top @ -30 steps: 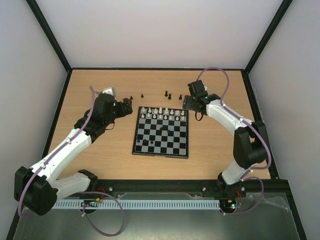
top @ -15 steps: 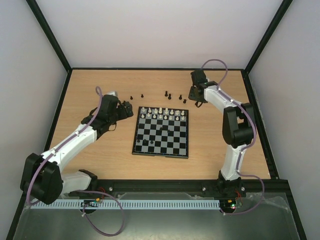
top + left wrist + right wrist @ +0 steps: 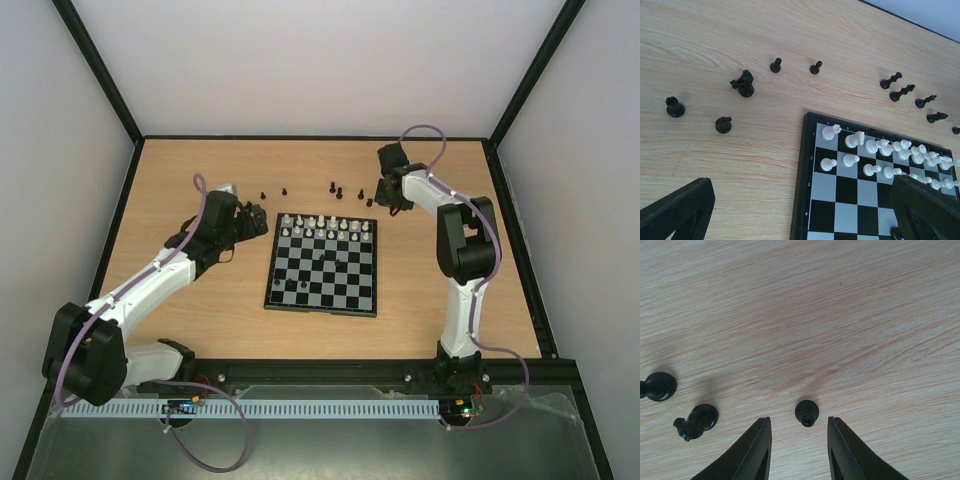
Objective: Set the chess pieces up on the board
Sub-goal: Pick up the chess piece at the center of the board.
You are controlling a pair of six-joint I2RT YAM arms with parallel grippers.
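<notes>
– Now, right hand (image 3: 799, 420): what do you log?
– Low over the worktop (image 3: 180, 180), past the board's far right corner. Fingers parted, narrow gap. One black pawn (image 3: 807, 413) stands upright at the mouth of that gap, touching neither fingertip. Nothing gripped.
– Neighbours of that pawn?
– Two more black pieces to one side in the right wrist view: one standing upright (image 3: 696, 421), one at the frame edge (image 3: 657, 386).
– Left hand (image 3: 255, 222)?
– Spread wide, holding nothing, beside the board's far left corner.
– Board (image 3: 340, 290)?
– Flat, mid-worktop, between the arms. White pieces (image 3: 320, 226) fill its two far rows. A few dark pieces (image 3: 278, 285) sit on squares toward the near left and near the middle; type too small to tell.
– Other black pieces (image 3: 901, 92)?
– Off the board, strung loosely along the worktop beyond its far edge. Left wrist view shows a knight (image 3: 743, 84), a rook (image 3: 675, 107) and small pawns (image 3: 775, 65) off the left corner, and taller ones standing toward the right.
</notes>
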